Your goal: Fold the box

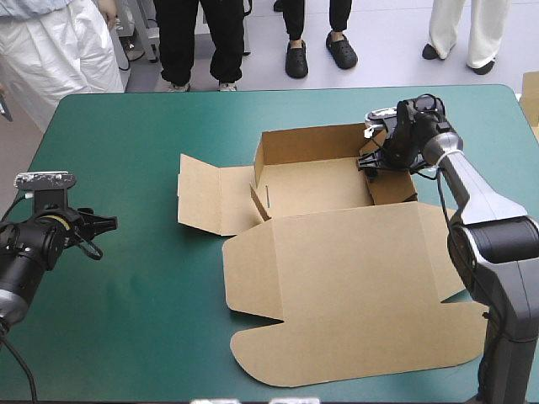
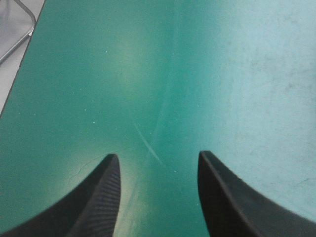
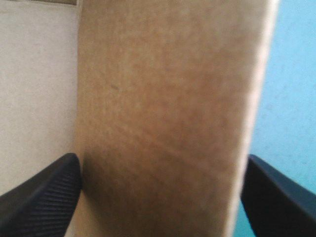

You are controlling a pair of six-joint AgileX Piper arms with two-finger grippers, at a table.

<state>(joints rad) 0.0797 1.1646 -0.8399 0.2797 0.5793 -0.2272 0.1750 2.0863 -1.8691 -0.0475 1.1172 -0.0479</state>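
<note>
The brown box point(image 1: 337, 252) lies mid-table, its tray part point(image 1: 316, 187) on the far side with the back wall and side walls raised. Its wide lid lies flat toward the near edge, and one side flap point(image 1: 202, 198) lies flat to the left. My right gripper point(image 1: 370, 160) is at the tray's right wall. In the right wrist view that gripper point(image 3: 160, 168) is open, its fingers standing on either side of the upright brown wall point(image 3: 168, 98). My left gripper point(image 1: 103, 231) hovers low over bare teal-green cover, well left of the box. It is open point(image 2: 159, 163), with nothing between its fingers.
Bare teal-green cover point(image 1: 126, 320) spreads between the left gripper and the box. The table's edge point(image 2: 17, 74) shows ahead of the left gripper. A pale board edge point(image 1: 530, 97) sits at the far right corner.
</note>
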